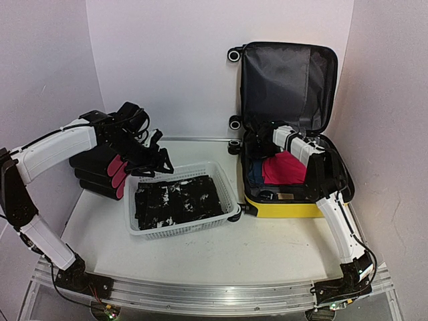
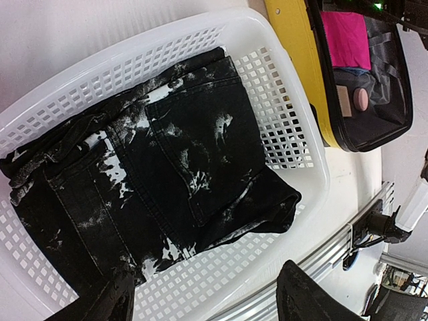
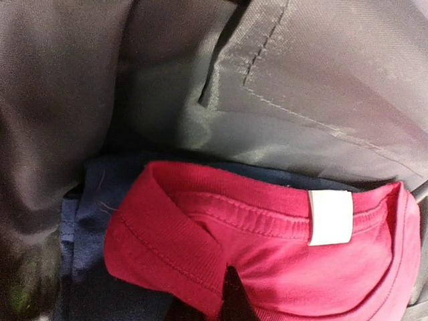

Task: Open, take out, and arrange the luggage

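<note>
The yellow luggage (image 1: 281,208) lies open at the right with its grey-lined lid (image 1: 287,73) upright. Inside it are a red shirt (image 1: 284,168) and a navy garment (image 3: 87,221). My right gripper (image 3: 227,297) reaches into the back of the case and is shut on the ribbed collar of the red shirt (image 3: 267,254), near its white label (image 3: 330,217). My left gripper (image 1: 155,160) hovers open over the white basket (image 1: 180,231), holding nothing. Its dark fingers (image 2: 314,294) frame the basket's near edge.
Black-and-white jeans (image 2: 160,174) lie folded in the white mesh basket (image 2: 314,167). A black case with pink round ends (image 1: 100,170) sits left of the basket under my left arm. The yellow shell (image 2: 294,47) stands close beside the basket. White walls close in on three sides.
</note>
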Action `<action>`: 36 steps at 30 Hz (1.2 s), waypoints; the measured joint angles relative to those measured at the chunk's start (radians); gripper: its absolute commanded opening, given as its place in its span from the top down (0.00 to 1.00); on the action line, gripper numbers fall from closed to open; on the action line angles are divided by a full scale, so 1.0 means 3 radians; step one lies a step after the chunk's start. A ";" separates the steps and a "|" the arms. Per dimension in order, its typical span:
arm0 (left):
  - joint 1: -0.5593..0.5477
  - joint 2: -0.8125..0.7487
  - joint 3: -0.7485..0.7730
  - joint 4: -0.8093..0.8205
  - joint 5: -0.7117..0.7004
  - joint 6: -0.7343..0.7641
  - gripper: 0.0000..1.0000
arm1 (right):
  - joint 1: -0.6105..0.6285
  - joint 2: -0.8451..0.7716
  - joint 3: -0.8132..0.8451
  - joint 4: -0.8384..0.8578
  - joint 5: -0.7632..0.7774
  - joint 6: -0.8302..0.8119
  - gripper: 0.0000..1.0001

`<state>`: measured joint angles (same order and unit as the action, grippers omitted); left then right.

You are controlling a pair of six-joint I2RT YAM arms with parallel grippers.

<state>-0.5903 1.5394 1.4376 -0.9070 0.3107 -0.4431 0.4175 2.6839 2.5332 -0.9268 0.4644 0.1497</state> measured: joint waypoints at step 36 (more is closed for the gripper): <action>0.0000 0.0462 0.0512 0.0001 0.0020 0.0081 0.27 | -0.0763 -0.2069 -0.2043 0.0496 -0.2883 0.0456 1.00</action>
<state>-0.5903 1.6779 1.5913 -0.9066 0.3168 -0.4187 0.1886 2.0632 1.9202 -0.7780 -0.4004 0.2867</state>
